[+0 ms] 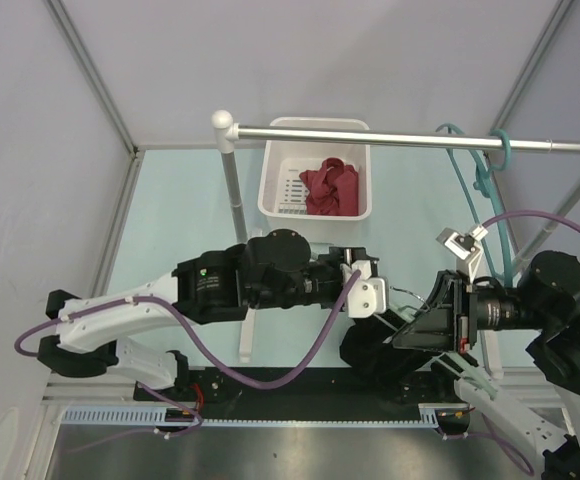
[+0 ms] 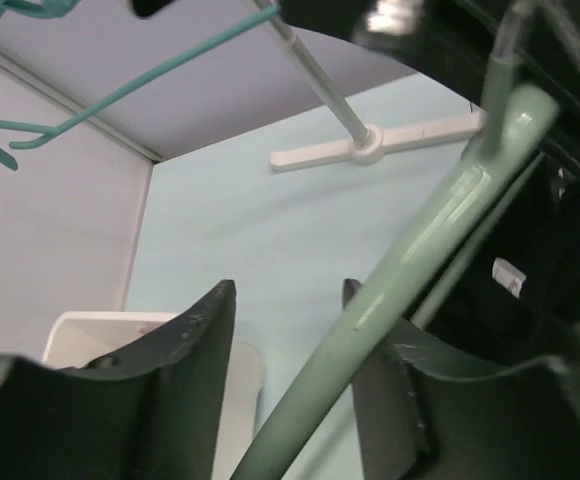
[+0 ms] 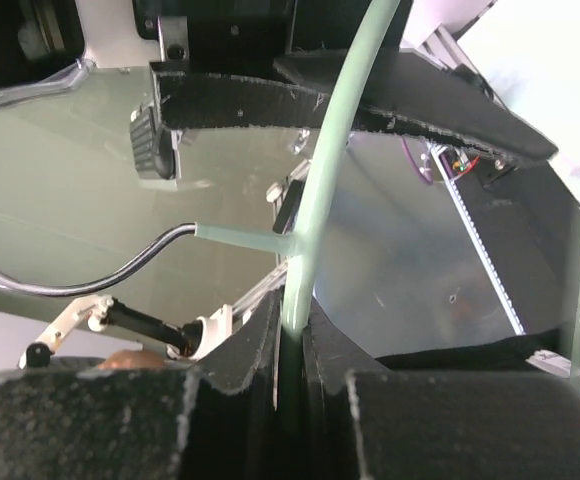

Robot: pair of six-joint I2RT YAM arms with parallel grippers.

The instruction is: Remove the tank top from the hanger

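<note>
My right gripper [image 3: 292, 320] is shut on a pale green hanger [image 3: 315, 200] and holds it up over the near middle of the table [image 1: 170, 210]. The black tank top [image 3: 370, 100] hangs on this hanger; my left gripper's fingers cross the top of the right wrist view and black cloth shows at the lower right. In the top view the tank top [image 1: 420, 330] is a dark bundle between both grippers. My left gripper [image 2: 288, 295] is open, and the hanger's bar [image 2: 410, 270] runs between its fingers, close to the right finger [image 2: 390, 390]. Both grippers show in the top view, left [image 1: 380, 300] and right [image 1: 442, 318].
A white basket [image 1: 315, 130] with red cloth [image 1: 330, 188] stands at the back under the clothes rail [image 1: 410, 137]. Teal hangers [image 1: 490, 170] hang at the rail's right end. The rail's left post [image 1: 235, 210] stands just behind my left arm. The rack foot [image 2: 370, 145] lies on the table.
</note>
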